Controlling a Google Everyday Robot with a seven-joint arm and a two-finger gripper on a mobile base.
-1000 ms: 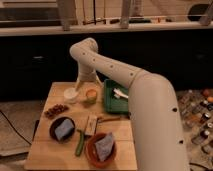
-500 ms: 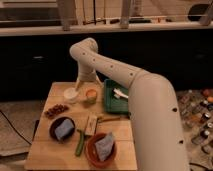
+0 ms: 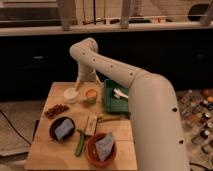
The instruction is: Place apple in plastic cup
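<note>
The pale yellow-green plastic cup [image 3: 91, 98] stands upright at the far middle of the wooden table [image 3: 50, 150]. The reddish-orange apple [image 3: 91, 93] shows in the cup's mouth and seems to sit inside it. My gripper [image 3: 86, 82] hangs at the end of the white arm just behind and above the cup, between it and the white cup [image 3: 71, 95]. The gripper's tip is in view below the arm's wrist.
A green tray [image 3: 111, 102] with a white utensil lies right of the cup. A cluster of brown-red pieces [image 3: 56, 109], a dark bowl [image 3: 62, 128], a green vegetable [image 3: 80, 143], a small box [image 3: 91, 123] and a terracotta bowl [image 3: 102, 148] fill the near half.
</note>
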